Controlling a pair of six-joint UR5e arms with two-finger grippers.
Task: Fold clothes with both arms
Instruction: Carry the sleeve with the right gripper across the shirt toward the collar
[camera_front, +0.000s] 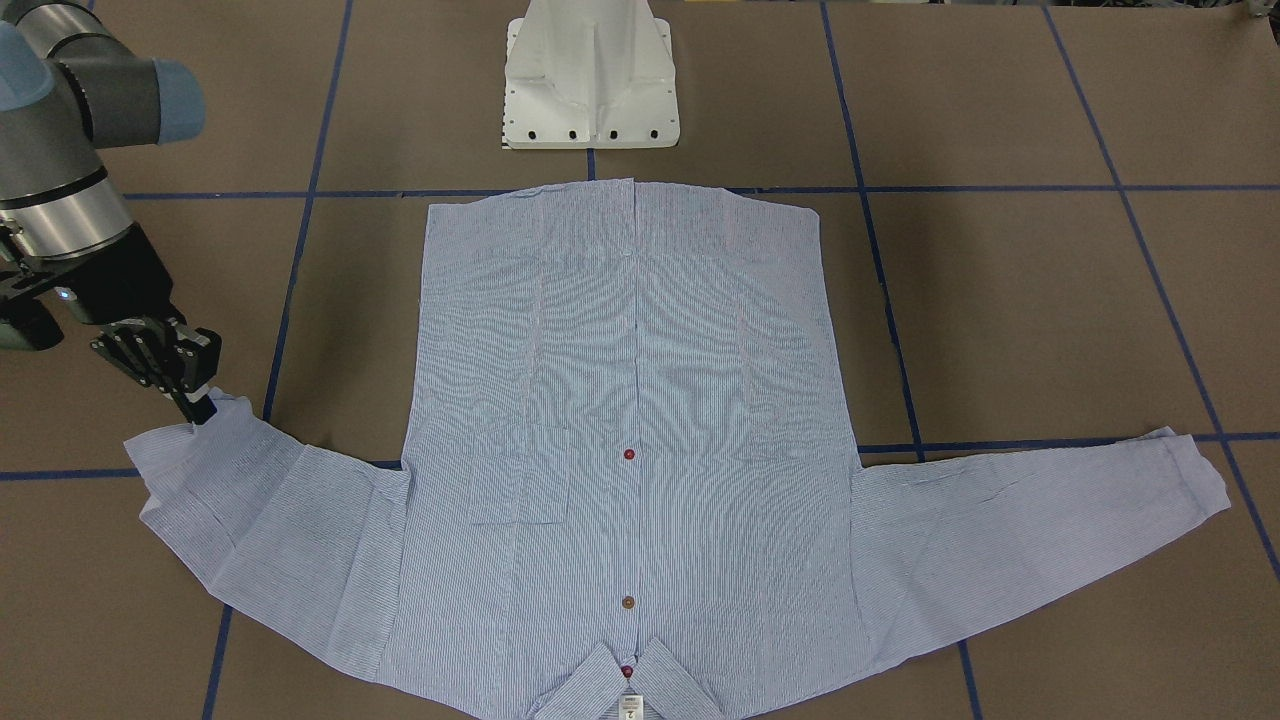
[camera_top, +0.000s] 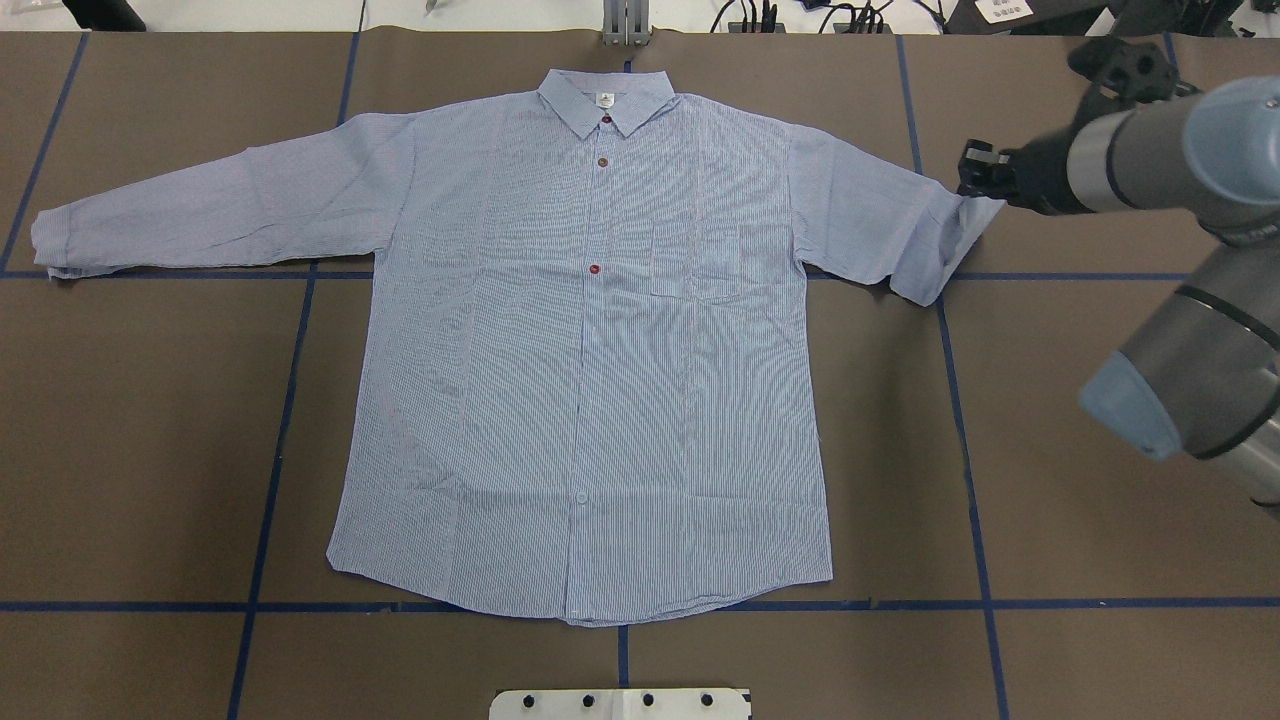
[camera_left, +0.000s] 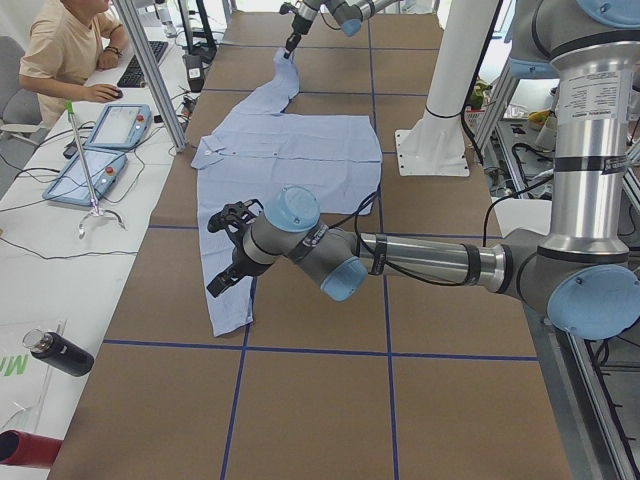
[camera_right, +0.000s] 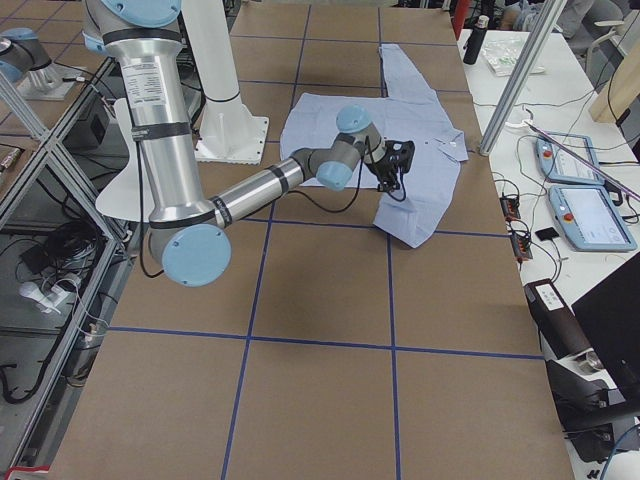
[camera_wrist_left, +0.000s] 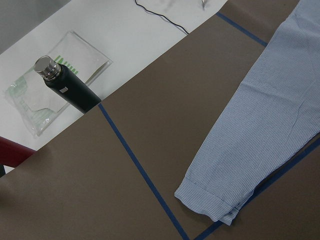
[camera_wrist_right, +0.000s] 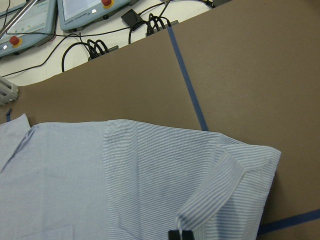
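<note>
The light blue-and-white striped shirt (camera_top: 600, 400) lies flat and front up on the brown table, collar at the far edge and sleeves spread. My right gripper (camera_top: 975, 185) is at the end of the shirt's left sleeve. It also shows in the front-facing view (camera_front: 200, 412). In the right wrist view its fingertips (camera_wrist_right: 180, 235) are shut on the cuff (camera_wrist_right: 235, 185), which is lifted and folded over. My left gripper (camera_left: 228, 250) hovers above the other sleeve's end; it is open. That cuff (camera_wrist_left: 210, 200) lies flat.
The white pedestal base (camera_front: 590, 80) stands at the shirt's hem side. A black bottle (camera_wrist_left: 67, 87) stands on the white side table past the right sleeve. An operator (camera_left: 70, 50) and teach pendants (camera_right: 590, 210) are along the far edge. Blue tape lines cross the table.
</note>
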